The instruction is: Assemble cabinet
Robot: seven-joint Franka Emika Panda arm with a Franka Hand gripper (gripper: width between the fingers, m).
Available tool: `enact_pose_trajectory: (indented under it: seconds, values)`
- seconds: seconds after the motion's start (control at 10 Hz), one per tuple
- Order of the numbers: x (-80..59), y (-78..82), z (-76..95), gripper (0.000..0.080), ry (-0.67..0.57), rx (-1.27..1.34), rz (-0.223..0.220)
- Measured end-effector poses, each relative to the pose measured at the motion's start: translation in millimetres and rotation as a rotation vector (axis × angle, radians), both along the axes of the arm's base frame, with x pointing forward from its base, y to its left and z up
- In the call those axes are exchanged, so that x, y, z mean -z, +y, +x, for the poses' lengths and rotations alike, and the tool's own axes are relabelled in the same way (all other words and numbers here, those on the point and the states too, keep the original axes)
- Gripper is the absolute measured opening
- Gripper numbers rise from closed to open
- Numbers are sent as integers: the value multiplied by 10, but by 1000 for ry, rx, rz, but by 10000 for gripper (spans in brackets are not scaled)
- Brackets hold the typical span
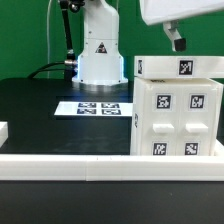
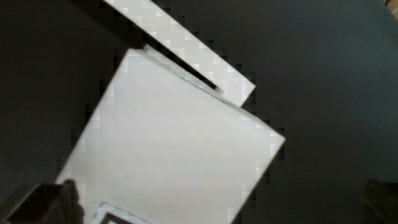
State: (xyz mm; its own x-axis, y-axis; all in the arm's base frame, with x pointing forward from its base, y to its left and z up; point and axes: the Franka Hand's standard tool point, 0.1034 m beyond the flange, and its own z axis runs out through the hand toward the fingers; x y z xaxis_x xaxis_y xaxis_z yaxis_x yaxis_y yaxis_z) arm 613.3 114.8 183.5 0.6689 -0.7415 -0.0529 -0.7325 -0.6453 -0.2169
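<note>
The cabinet point(image 1: 177, 115) is a white box with black-and-white tags. It stands at the exterior view's right; its front face carries four small tagged square panels, and a tagged slab forms its top. My gripper point(image 1: 176, 41) hangs just above the cabinet's top, apart from it. In the wrist view the cabinet's flat white top point(image 2: 169, 140) fills about a third of the picture, with a corner of a tag at the edge. My gripper point(image 2: 214, 210) is open there, a dark fingertip point(image 2: 43, 205) at each side, with nothing between them.
The marker board point(image 1: 98, 107) lies on the black table in front of the robot base point(image 1: 100, 55). A low white rail point(image 1: 90, 166) runs along the near edge. A white piece point(image 1: 3, 131) shows at the exterior view's left edge. A white strip point(image 2: 178, 45) crosses the wrist view.
</note>
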Motion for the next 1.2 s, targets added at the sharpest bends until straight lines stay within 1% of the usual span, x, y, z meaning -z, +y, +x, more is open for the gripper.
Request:
enact_pose_trajectory:
  seconds: [0.3,0.5,0.6,0.7,0.8,0.9,1.0,1.2]
  values:
    - [2,-1,-1,797,-44,-236,-33]
    - [-3,24,-14,797,-76,-524,-124]
    - [-4,20,-12,797,-97,-661,-145]
    - [-2,-2,-13,797,-111,-774,-158]
    - [12,-33,-28,797,-125,-947,-174]
    - [42,-42,-60,797,-124,-1082,-177]
    - [65,-43,-86,797,-123,-1151,-176]
    - [64,-60,-80,797,-138,-1237,-186]
